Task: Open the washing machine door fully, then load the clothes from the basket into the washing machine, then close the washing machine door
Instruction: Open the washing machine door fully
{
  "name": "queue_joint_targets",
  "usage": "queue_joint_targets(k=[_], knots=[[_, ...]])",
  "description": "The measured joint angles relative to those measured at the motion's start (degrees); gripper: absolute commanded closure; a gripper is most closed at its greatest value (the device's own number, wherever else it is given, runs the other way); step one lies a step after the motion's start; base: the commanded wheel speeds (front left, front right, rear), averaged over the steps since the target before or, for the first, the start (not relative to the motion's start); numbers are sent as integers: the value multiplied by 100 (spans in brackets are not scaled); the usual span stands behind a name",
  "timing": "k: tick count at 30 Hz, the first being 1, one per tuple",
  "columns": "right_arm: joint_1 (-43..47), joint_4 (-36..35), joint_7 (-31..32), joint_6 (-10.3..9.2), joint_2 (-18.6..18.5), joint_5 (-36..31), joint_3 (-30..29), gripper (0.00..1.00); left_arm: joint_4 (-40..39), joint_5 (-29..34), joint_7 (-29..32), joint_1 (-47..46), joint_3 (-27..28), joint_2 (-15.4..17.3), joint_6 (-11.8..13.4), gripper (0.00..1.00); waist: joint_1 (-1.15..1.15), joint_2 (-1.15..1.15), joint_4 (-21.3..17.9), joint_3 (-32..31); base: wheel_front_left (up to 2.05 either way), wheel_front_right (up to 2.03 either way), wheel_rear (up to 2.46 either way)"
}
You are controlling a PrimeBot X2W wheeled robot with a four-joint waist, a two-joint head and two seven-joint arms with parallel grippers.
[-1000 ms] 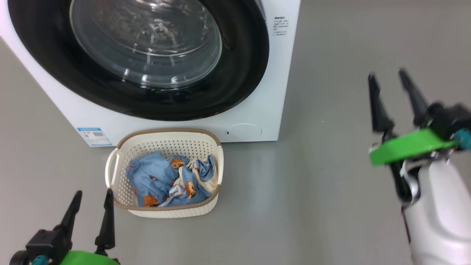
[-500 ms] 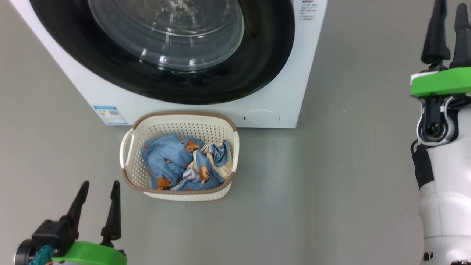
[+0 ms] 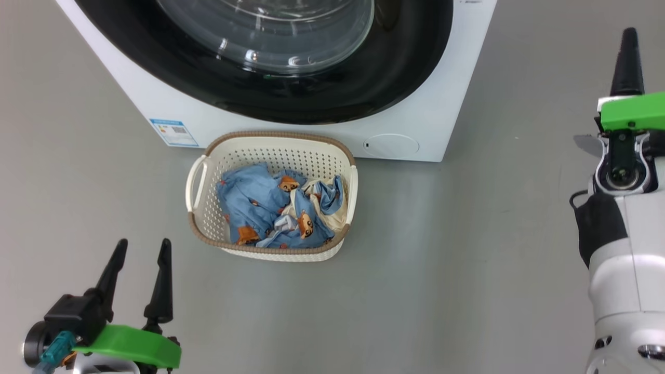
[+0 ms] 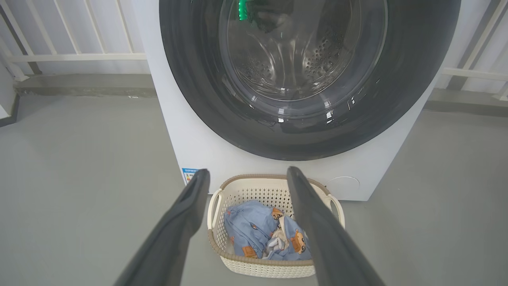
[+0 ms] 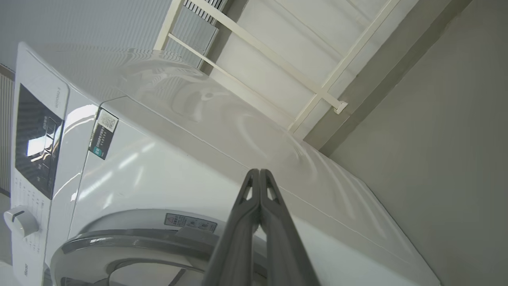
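Note:
The white washing machine [image 3: 457, 104] stands at the top of the head view, its black-rimmed glass door [image 3: 291, 98] shut. Right in front of it on the floor sits the cream basket [image 3: 208, 228] holding the light-blue bear-print clothes [image 3: 260, 208]. My left gripper [image 3: 139, 249] is open low at the left, short of the basket; its wrist view frames the basket [image 4: 234, 258], the clothes [image 4: 246, 234] and the door [image 4: 198, 99] between its fingers. My right gripper [image 3: 628, 36] is raised at the far right, beside the machine, fingers pressed together and empty [image 5: 258, 172], pointing along the machine's side [image 5: 178, 159].
Grey floor lies all around the basket and to the right of the machine. A blue label sticker [image 3: 174, 132] and round filter cap [image 3: 390, 145] mark the washer's lower front. White railings and a wall stand behind the machine [image 4: 71, 55].
My right gripper has closed from open to shut and moved sideways at the right. The head camera has shifted, so the washer and basket sit further right and higher. The left gripper stays open.

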Motion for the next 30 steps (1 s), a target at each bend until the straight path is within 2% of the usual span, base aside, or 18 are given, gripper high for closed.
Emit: queue_joint_targets(k=[5,15,23,30], knots=[[-428,425,576,0,14,436,-276,100,56,-1,0,-68,-29,-21,0,0,0,0,49,125,0,0,0],[-1399,1129,1503,0,13,625,-636,100,100,-104,0,-275,-138,-85,0,0,0,0,171,359,0,0,0],[-2184,1549,1898,-1,13,608,-778,100,116,-225,0,-450,-220,-151,0,0,0,0,313,580,0,0,0],[-2505,1829,2212,-1,14,553,-780,100,18,-246,0,-569,-236,-180,0,0,0,0,413,695,0,0,0]])
